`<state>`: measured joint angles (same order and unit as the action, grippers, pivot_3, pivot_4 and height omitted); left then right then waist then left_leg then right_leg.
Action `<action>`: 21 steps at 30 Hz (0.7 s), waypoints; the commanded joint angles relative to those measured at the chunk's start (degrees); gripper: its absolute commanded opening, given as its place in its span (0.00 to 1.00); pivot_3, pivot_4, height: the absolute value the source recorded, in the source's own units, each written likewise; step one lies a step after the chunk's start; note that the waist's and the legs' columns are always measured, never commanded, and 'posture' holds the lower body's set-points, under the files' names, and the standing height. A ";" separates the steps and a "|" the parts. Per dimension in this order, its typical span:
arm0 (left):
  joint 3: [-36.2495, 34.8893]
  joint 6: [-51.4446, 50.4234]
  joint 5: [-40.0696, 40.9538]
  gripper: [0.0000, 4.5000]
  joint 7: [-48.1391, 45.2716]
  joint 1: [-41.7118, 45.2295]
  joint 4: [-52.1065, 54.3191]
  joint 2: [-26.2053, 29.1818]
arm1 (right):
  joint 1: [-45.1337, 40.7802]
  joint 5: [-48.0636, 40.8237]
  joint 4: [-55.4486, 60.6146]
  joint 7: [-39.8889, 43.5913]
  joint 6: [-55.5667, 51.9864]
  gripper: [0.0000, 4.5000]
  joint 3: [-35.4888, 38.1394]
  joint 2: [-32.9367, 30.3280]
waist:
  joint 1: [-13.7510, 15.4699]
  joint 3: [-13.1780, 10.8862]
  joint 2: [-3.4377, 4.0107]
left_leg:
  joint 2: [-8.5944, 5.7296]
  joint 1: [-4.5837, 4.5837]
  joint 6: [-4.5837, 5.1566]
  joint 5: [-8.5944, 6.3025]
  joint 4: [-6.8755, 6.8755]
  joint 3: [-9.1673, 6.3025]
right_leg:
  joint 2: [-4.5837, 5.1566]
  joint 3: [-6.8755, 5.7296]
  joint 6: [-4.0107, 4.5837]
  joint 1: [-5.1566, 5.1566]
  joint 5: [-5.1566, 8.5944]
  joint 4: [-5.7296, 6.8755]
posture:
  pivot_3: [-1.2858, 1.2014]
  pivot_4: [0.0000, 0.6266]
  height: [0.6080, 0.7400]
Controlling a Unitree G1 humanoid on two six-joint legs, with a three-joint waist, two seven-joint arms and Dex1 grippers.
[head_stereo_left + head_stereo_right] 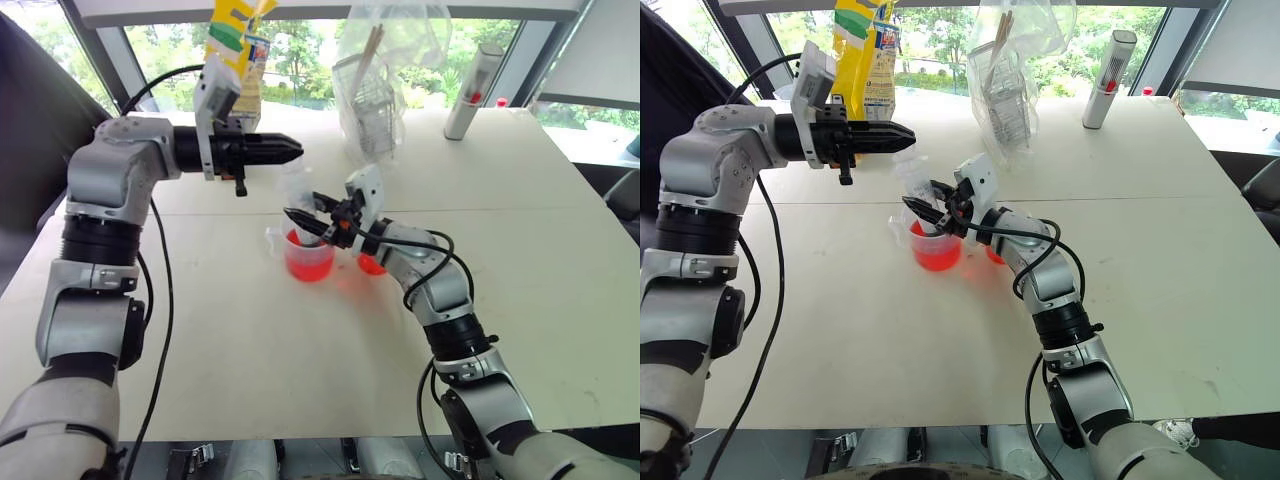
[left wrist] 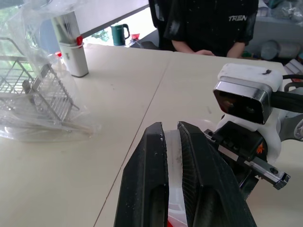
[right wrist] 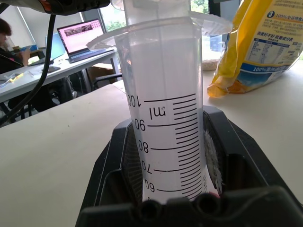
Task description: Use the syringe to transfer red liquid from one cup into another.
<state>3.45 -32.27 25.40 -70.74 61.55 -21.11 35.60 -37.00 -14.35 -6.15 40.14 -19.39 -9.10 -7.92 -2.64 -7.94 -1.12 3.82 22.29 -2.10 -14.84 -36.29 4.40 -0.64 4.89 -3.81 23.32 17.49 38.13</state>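
Standing upright over the larger clear plastic measuring cup with a side handle (image 1: 307,255), the fat clear plastic syringe with printed scale marks (image 3: 165,123) is gripped around its barrel by the right end effector (image 1: 305,222), whose two black fingers are closed on it. Translucent bright red-orange liquid (image 1: 309,262) is seen in that handled cup, which rests on the pale worktop (image 1: 300,350). Just behind the handled cup, toward the right arm, the smaller handleless clear cup (image 1: 370,264) is partly hidden, with red showing in it. Above the handled cup, the left end effector (image 1: 285,150) is closed on the syringe's top, pointing level.
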 commanded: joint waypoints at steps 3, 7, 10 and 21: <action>-4.13 3.78 -1.69 0.01 2.95 4.88 -0.64 2.45 | 1.66 0.33 1.16 3.00 -1.67 0.31 -3.94 -0.25 | 0.00 0.00 0.00 | 0.00 0.00 0.00 0.00 0.00 0.00 | 0.00 0.00 0.00 0.00 0.00 0.00 | 0.52 0.24 0.99; -4.12 4.19 -1.82 0.01 2.92 5.22 -1.25 2.55 | 1.59 0.34 1.16 3.06 -1.82 0.31 -3.96 -0.24 | 0.00 0.00 0.00 | 0.00 0.00 0.00 0.00 0.00 0.00 | 0.00 0.00 0.00 -0.01 0.00 0.00 | 0.52 0.24 0.99; -4.06 4.88 -2.16 0.01 2.91 5.67 -2.09 2.64 | 1.58 0.33 1.23 3.09 -1.97 0.31 -3.97 -0.25 | 0.00 0.00 -0.01 | 0.00 0.00 0.00 0.00 0.00 0.00 | 0.00 -0.01 0.00 -0.01 0.00 0.00 | 0.52 0.24 0.99; -3.76 6.38 -2.49 0.01 2.54 6.51 -3.84 2.74 | 1.65 0.40 1.62 3.37 -2.14 0.31 -4.33 -0.24 | 0.01 0.00 -0.01 | 0.00 0.00 0.00 0.00 0.00 0.00 | 0.00 -0.01 0.00 -0.01 0.00 0.00 | 0.52 0.24 0.99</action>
<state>3.60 -29.54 25.24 -71.61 63.44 -24.66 35.63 -37.20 -14.24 -5.86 40.12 -20.57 -8.95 -8.10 -2.63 -7.94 -1.13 3.82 22.29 -2.10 -14.84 -36.29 4.41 -0.64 4.87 -3.81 23.31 17.49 38.13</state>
